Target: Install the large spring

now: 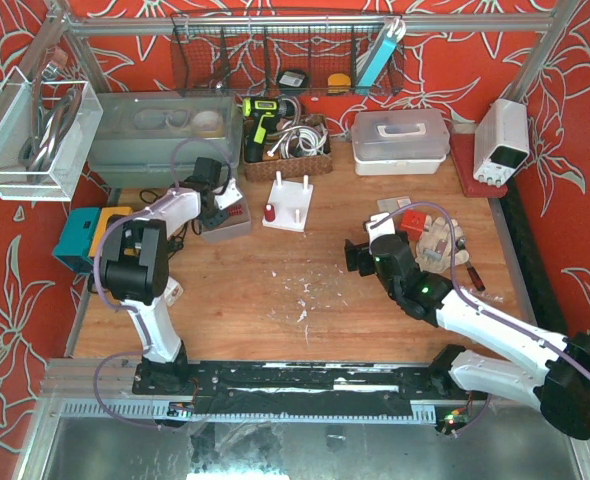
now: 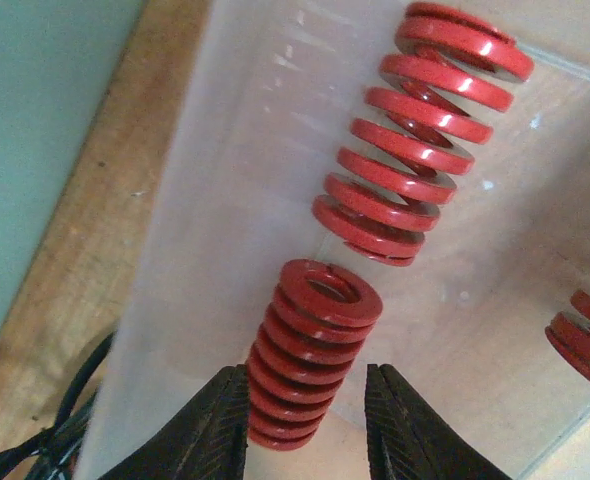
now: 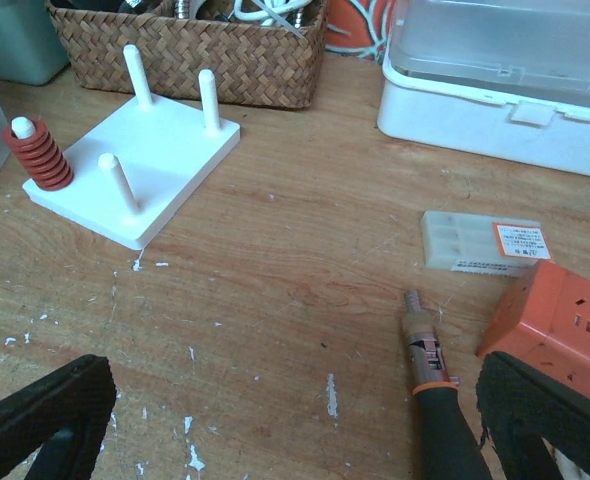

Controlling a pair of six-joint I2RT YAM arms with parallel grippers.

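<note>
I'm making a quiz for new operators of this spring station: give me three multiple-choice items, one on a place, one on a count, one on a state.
1. Where do the loose red springs lie? A) wicker basket B) clear bin C) tabletop
2. How many pegs of the white peg board carry a spring? A) none B) one C) three
3. How does the right gripper stand? A) open, empty B) shut on a spring C) shut, empty
Key: B, the left wrist view shows them inside the bin's clear walls; B, one installed spring sits on a corner peg, three pegs bare; A, its fingers stand far apart, holding nothing.
</note>
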